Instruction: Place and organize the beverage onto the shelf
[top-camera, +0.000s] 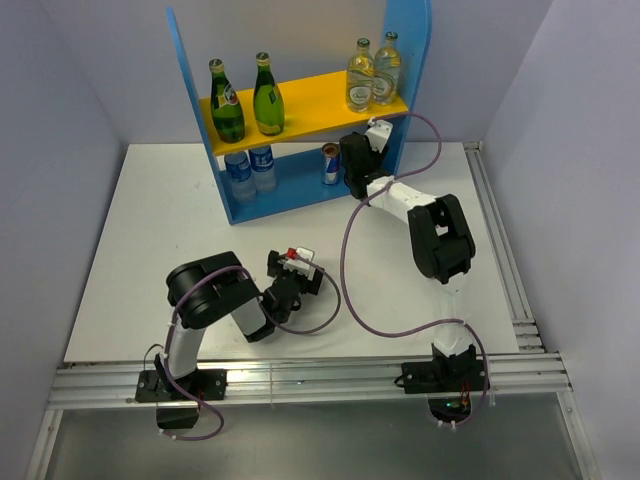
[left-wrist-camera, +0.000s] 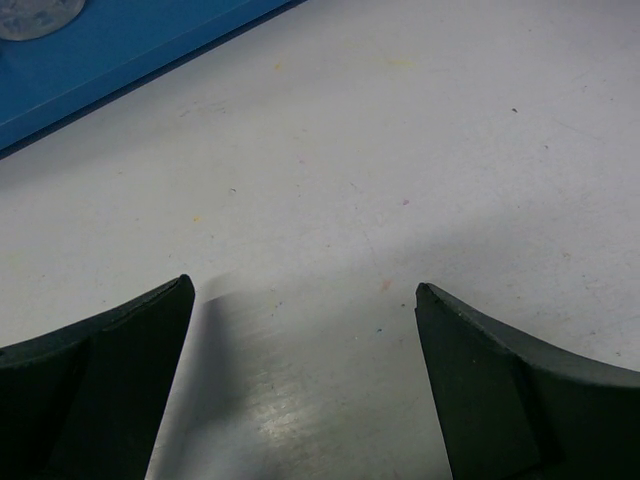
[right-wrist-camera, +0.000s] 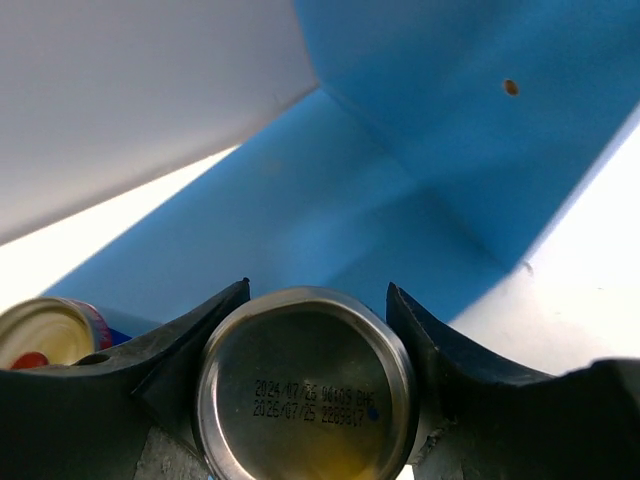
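While L jaws gape empty, R jaws clamp a silver-based can (right-wrist-camera: 305, 390) w/ printed date code.

Only the base of the held can (right-wrist-camera: 305, 390) shows, clipped by the bottom edge; a second can (right-wrist-camera: 40, 335) runs off left.

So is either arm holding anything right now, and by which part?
The right gripper holds a can by its sides, one finger on each, with the stamped base facing the wrist. The left gripper is open and empty.
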